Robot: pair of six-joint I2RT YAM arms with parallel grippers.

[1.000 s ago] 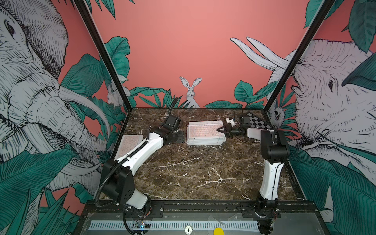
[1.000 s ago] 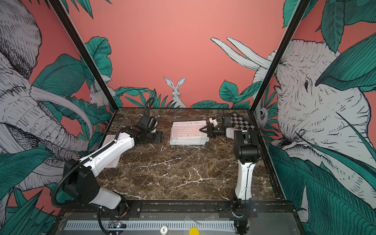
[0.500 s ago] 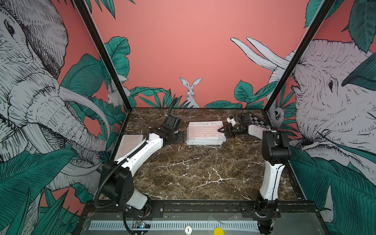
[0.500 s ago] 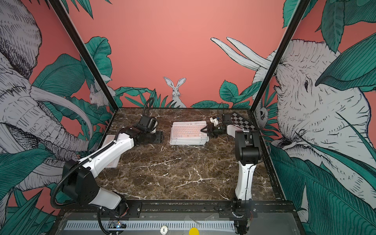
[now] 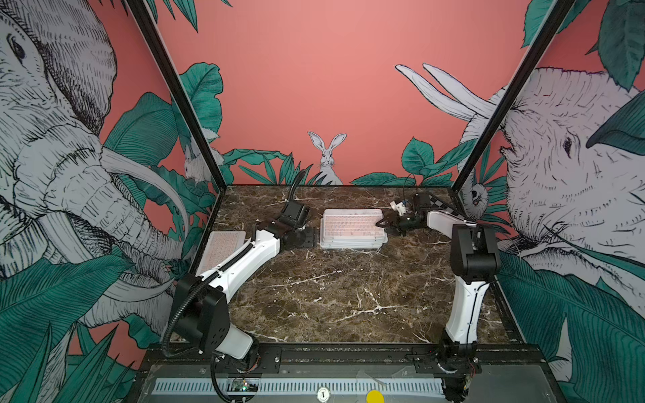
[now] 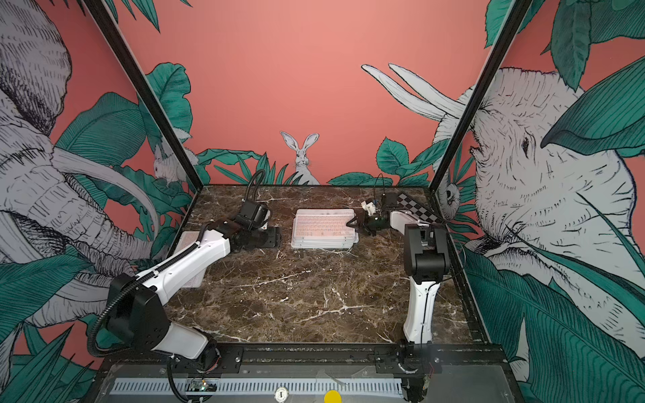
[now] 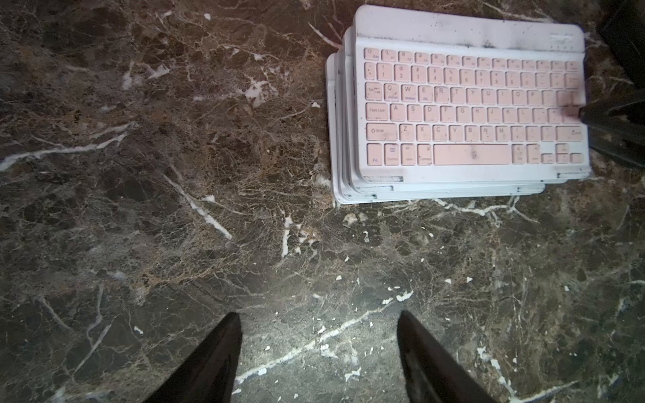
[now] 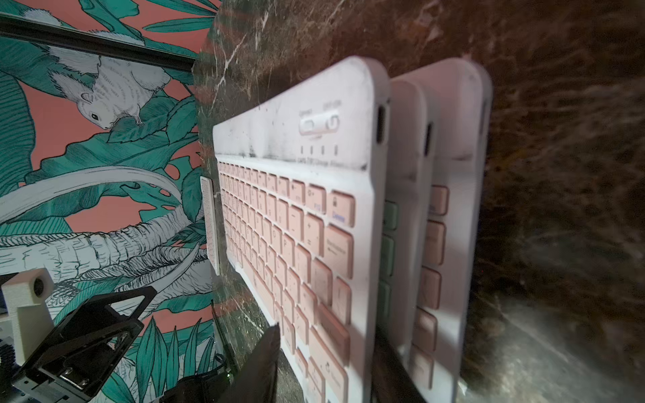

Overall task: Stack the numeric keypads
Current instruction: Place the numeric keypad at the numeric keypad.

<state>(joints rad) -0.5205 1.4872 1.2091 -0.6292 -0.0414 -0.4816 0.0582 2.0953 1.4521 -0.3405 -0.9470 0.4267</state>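
Brown, white-veined marble bench (image 5: 331,300): a stack of thin, flat, white-framed keypads (image 5: 352,241) is found at the far centre, its layers slightly offset. The top keypad (image 7: 471,108), pink-keyed, lies flat and face up. In the right wrist view, mint green keys are seen on the layer below it and pink keys on the next one down.

Black right gripper (image 5: 383,226): placed at the stack's right edge, jaws set one above and one below the right edge of the top keypad. Whether that edge is pinched or only straddled cannot be told.

Black left gripper (image 7: 317,314): held low over bare marble just left of the stack and apart from it, jaws moderately wide with nothing between them.

A separate white-framed keypad with pink keys (image 5: 223,249) is seen flat at the left edge of the bench, well apart from the stack and partly hidden by the white left arm (image 5: 244,265). A black-and-white checkered board (image 6: 415,209) is seen in the far right corner.
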